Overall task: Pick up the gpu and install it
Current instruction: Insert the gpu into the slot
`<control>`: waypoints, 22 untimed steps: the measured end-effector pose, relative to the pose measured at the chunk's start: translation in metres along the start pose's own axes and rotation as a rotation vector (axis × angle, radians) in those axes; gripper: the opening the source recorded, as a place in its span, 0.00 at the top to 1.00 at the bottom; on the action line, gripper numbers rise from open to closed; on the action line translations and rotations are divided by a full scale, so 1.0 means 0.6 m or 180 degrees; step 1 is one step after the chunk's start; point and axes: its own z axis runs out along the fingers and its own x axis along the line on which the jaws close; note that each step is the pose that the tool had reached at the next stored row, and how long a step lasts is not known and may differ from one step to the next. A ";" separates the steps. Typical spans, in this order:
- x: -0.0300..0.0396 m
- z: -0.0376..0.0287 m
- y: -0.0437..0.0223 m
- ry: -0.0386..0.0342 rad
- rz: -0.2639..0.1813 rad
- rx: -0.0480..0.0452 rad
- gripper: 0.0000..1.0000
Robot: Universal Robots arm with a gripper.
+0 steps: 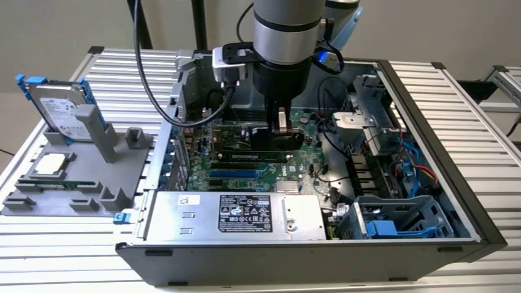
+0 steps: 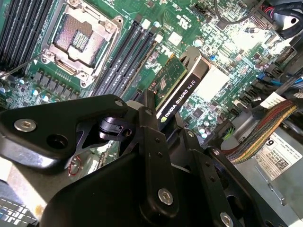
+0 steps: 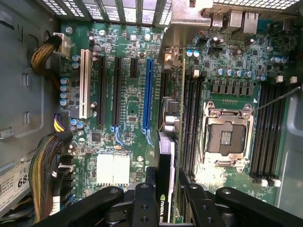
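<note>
My gripper (image 2: pixel 163 111) is clamped on the gpu (image 2: pixel 177 87), held edge-down above the motherboard (image 3: pixel 123 94); pickup looks done, seating in a slot remains.

Silver and black robot arm with a black gripper

In the exterior view the arm (image 1: pixel 285 27) is a thick silver cylinder at the upper centre of the frame, ringed by a dark band, with a pale blue cap behind it and a black section below. Black cables (image 1: pixel 155 79) loop down at its left beside a white-and-black box. In both wrist views the gripper (image 2: pixel 156 123) is matte black, built of flat linked bars joined by round silver screws and pivots.
</note>
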 end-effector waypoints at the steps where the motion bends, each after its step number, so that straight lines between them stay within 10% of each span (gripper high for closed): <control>1: 0.000 0.000 0.000 0.0000 0.0000 0.0000 1.00; 11: 0.001 0.008 0.000 0.0001 0.0010 -0.0106 1.00; 22: 0.003 0.023 0.001 0.0005 0.0014 -0.0116 1.00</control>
